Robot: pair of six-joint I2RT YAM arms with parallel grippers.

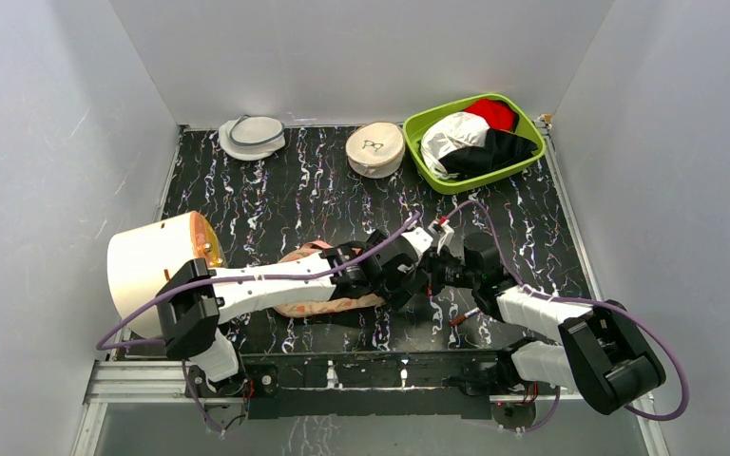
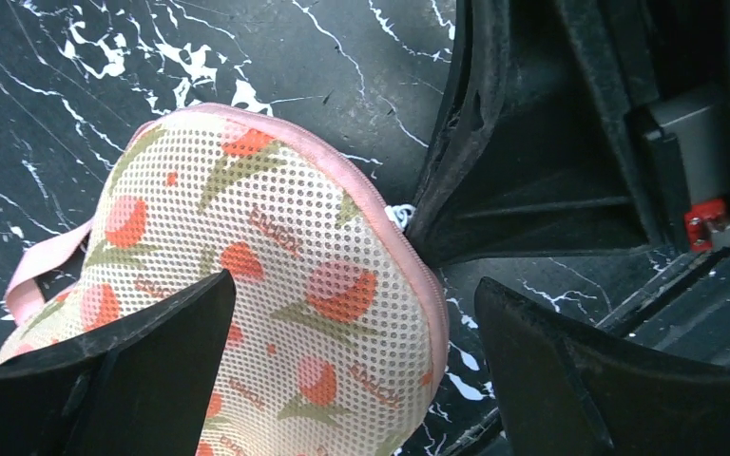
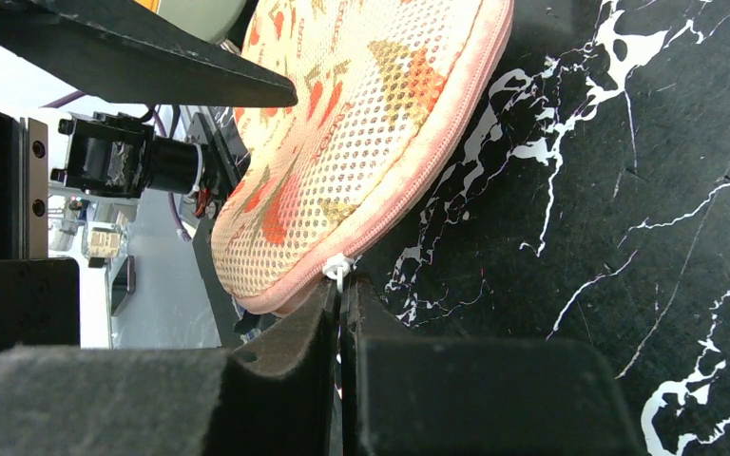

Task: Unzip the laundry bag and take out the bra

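The laundry bag (image 1: 316,306) lies at the front middle of the table, mostly under my left arm; its leaf-print mesh fills the left wrist view (image 2: 285,275). It is zipped shut. My left gripper (image 2: 356,332) is open over the bag's right end, one finger (image 2: 152,370) above the fabric and the other (image 2: 589,380) beyond the pink edge. My right gripper (image 3: 344,290) is shut on the white zipper pull (image 3: 339,270) at the bag's seam (image 3: 409,180); the pull also shows in the left wrist view (image 2: 400,215). In the top view the two grippers meet at the bag's right end (image 1: 418,274). The bra is hidden.
A green bin (image 1: 529,125) at the back right holds white, black and red cloths. A round cream case (image 1: 374,149) and a round white-grey mesh pouch (image 1: 252,136) stand at the back. A large white drum with an orange lid (image 1: 152,264) lies at the left.
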